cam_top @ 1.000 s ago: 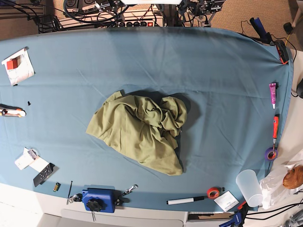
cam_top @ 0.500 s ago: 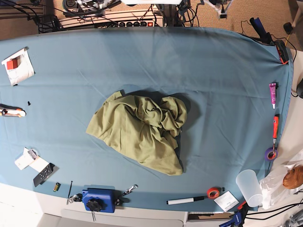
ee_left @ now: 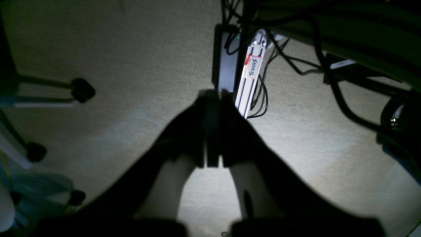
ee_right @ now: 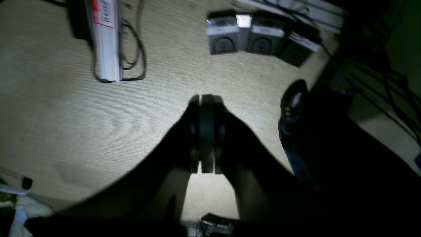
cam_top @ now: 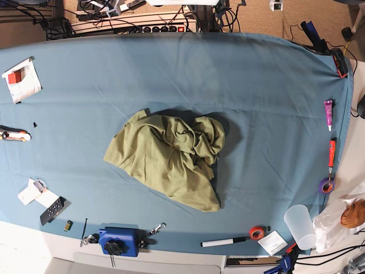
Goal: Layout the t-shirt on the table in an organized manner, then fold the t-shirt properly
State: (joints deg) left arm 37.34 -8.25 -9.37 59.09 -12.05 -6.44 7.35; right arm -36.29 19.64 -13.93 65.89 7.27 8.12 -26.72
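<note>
Olive t-shirt lies crumpled mid-table, untouched, both left hand and right hand clenched empty off the table over carpet; risk: a blind pinch into the bunched folds grabs several layers, spreading fails.

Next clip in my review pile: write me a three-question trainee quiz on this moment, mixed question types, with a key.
1. True or false: the t-shirt lies flat and spread out on the table.
2. Multiple choice: the left gripper and right gripper are A) both shut, holding nothing; B) both gripping the shirt; C) one open, one shut.
3. Short answer: which blue device sits at the table's front edge, below the shirt in the base view?

Key
1. False; it is a crumpled heap.
2. A; both wrist views show closed jaws above floor carpet.
3. The blue clamp-like block.
</note>
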